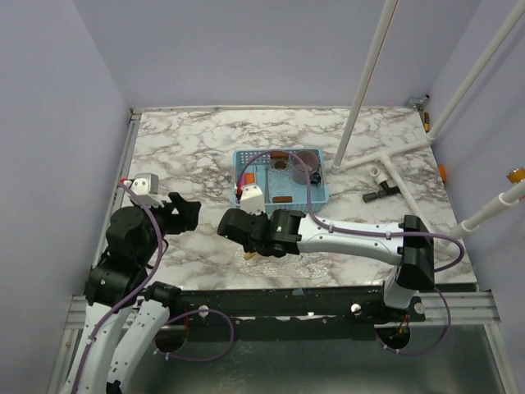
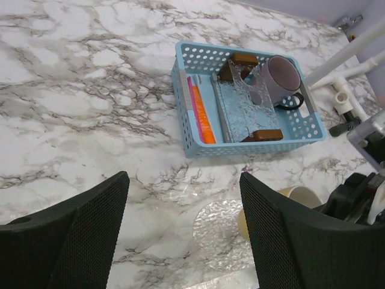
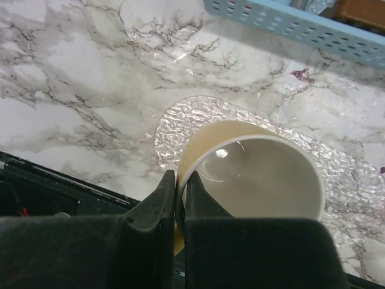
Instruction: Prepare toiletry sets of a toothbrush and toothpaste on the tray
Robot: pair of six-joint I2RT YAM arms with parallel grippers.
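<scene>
Two arms in view over the marble table (image 1: 189, 148). Far left: left gripper (image 2: 183, 180) hangs above bare marble with jaws spread wide, nothing between them, touching nothing; the tray is well ahead of it, off to its right.

Centre, near edge: right gripper (image 3: 178, 180) reaches in from the right arm, jaws pinched almost together on the rim of the yellow mug (image 3: 258, 174), wall of the mug caught between the fingers. Mug is tipped, mouth toward the wrist camera, inside looks empty. It hangs above a clear bumpy plastic mat (image 2: 216, 232) lying flat on the marble, just in front of the tray, not touching it.

Tray (image 2: 191, 141), light blue with mesh sides, sits mid-table beyond the mug. Inside, left to right:
- pink toothpaste tube (image 2: 194, 99) along the left wall
- orange toothpaste tube (image 2: 206, 125) just beside it, parallel
- thin pale straight strip (image 2: 220, 111) next to the orange tube, maybe the toothbrush, too thin to be sure
- clear embossed plastic piece (image 2: 243, 102) with a brown block (image 2: 263, 135) at the near end and another at the far end
- purple-grey mug (image 2: 280, 78) in the far right corner

Right of the tray: white pipes (image 1: 365, 82) slanting up from the table.
</scene>
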